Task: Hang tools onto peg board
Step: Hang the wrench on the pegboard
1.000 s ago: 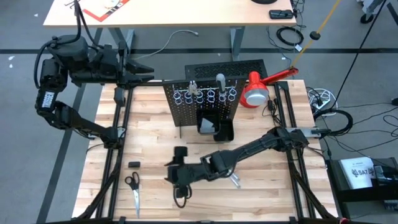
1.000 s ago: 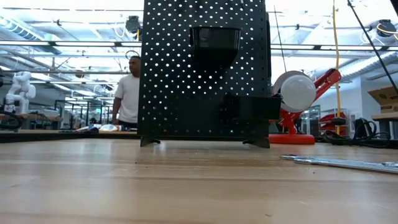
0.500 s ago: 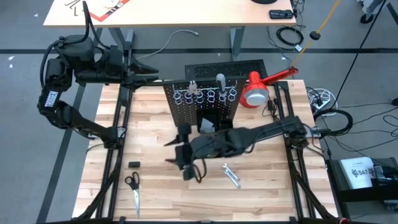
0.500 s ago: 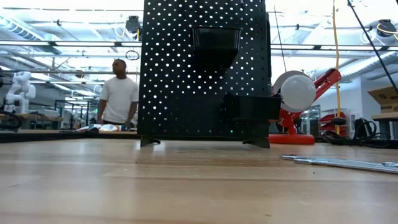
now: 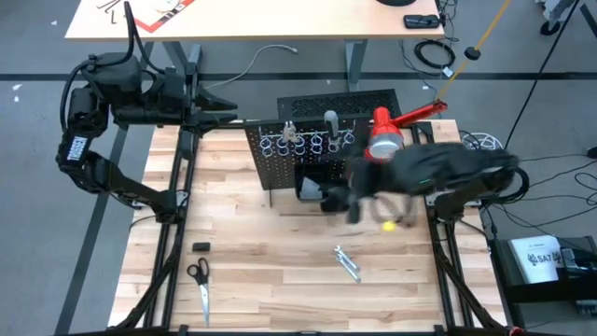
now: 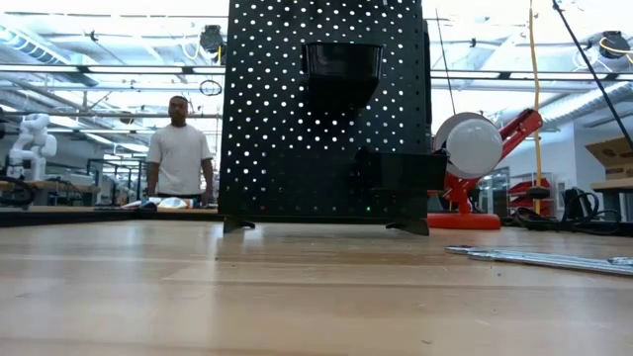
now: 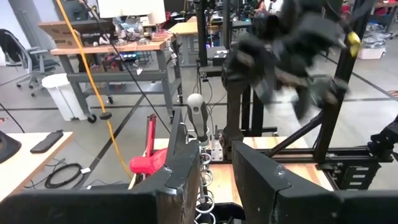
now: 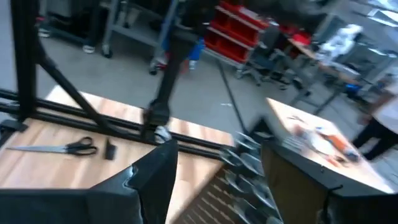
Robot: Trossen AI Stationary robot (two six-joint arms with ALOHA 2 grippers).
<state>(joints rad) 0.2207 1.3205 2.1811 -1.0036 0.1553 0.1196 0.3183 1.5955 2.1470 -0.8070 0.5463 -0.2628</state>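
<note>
The peg board stands upright at the table's far middle, with a row of silver rings and a black bin. It also fills the middle of the low view. A grey-handled screwdriver stands in one ring and shows in the left wrist view. A silver wrench lies flat on the table. My left gripper hovers open and empty left of the board. My right gripper, blurred by motion, is beside the bin. Its fingers stand open and empty in the right wrist view.
Scissors and a small black piece lie near the table's left front. A red lamp stands right of the board. A flat black slotted panel lies behind the board. A person stands in the room beyond.
My right arm has swung fast from the table's near middle toward the right and far side, ending beside the bin. The person in the background has walked to the left.
</note>
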